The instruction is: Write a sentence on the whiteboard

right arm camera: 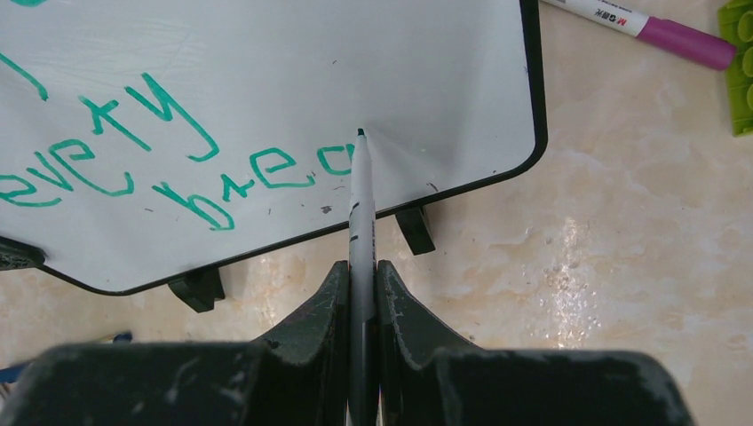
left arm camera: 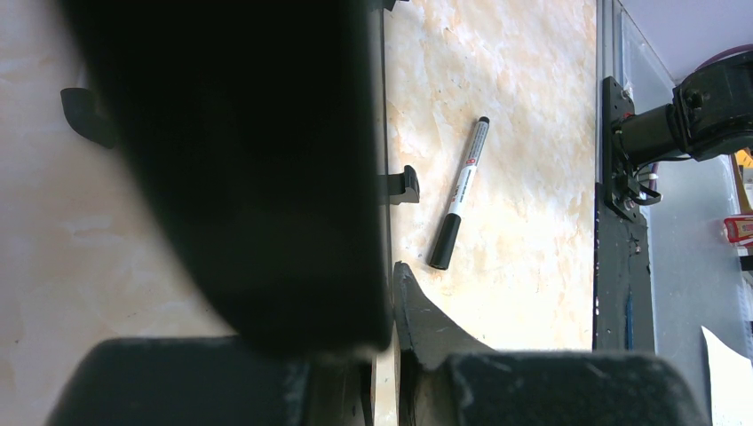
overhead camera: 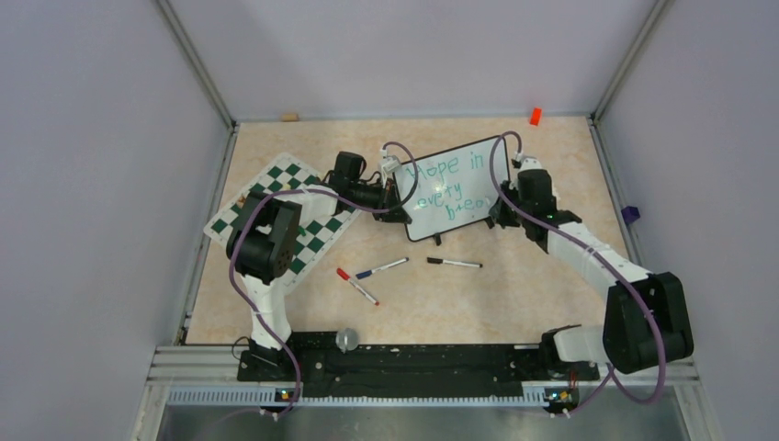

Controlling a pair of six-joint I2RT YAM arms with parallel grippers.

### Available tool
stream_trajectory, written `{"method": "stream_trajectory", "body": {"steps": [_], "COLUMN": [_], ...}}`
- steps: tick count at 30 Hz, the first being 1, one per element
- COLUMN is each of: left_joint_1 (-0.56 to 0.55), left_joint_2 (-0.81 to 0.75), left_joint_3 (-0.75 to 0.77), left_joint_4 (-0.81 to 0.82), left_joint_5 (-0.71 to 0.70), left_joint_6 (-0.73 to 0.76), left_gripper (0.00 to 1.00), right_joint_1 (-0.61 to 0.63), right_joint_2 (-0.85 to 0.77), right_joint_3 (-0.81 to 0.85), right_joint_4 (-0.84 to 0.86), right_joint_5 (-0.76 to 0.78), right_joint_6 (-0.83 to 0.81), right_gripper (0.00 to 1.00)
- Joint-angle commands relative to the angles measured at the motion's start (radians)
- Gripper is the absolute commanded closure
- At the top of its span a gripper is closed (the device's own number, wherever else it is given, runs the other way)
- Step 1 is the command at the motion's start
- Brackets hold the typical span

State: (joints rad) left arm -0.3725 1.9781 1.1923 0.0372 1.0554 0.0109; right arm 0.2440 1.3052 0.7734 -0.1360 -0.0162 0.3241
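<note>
The whiteboard (overhead camera: 459, 158) stands tilted on its black feet at mid table. Green words (overhead camera: 443, 197) on it read "Hope in", "every" and "brea". My left gripper (overhead camera: 397, 204) is shut on the board's left edge; in the left wrist view (left arm camera: 387, 293) the board is a dark blur (left arm camera: 257, 160) between the fingers. My right gripper (overhead camera: 501, 213) is shut on a green marker (right arm camera: 360, 204), as the right wrist view (right arm camera: 361, 266) shows. The marker's tip rests on the board (right arm camera: 462, 80) just right of the last green letter (right arm camera: 333, 160).
A black marker (overhead camera: 454, 263), a blue marker (overhead camera: 382, 267) and a red-capped marker (overhead camera: 356, 286) lie in front of the board. A green-and-white chess mat (overhead camera: 280, 216) lies at the left. A purple-capped marker (right arm camera: 639, 19) and a green piece (right arm camera: 739, 62) lie beyond the board's right edge.
</note>
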Motion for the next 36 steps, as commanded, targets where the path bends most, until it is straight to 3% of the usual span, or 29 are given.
{"method": "stream_trajectory", "body": {"steps": [1,15,21,36], "left_joint_1": [-0.021,-0.021,-0.02,-0.02], "left_joint_2": [-0.003,-0.003,-0.003,-0.004], "left_joint_3": [0.001,0.003,0.001,0.001], "left_joint_4": [-0.058,-0.034,-0.033,-0.033], "left_joint_5": [-0.008,-0.008,-0.008,-0.008], "left_joint_6": [0.049,0.05,0.052,0.051], "left_gripper": [1.0,1.0,1.0,1.0], "right_joint_1": [-0.011,-0.011,-0.012,-0.011], "right_joint_2": [0.019,0.064,0.071,-0.063], "right_joint_3": [0.043,0.059,0.07,0.047], "right_joint_4": [0.026,0.047,0.019,0.033], "right_joint_5": [-0.005,0.011,0.1,0.069], "right_joint_6": [-0.011,-0.01,0.002,-0.015], "right_gripper": [1.0,1.0,1.0,1.0]}}
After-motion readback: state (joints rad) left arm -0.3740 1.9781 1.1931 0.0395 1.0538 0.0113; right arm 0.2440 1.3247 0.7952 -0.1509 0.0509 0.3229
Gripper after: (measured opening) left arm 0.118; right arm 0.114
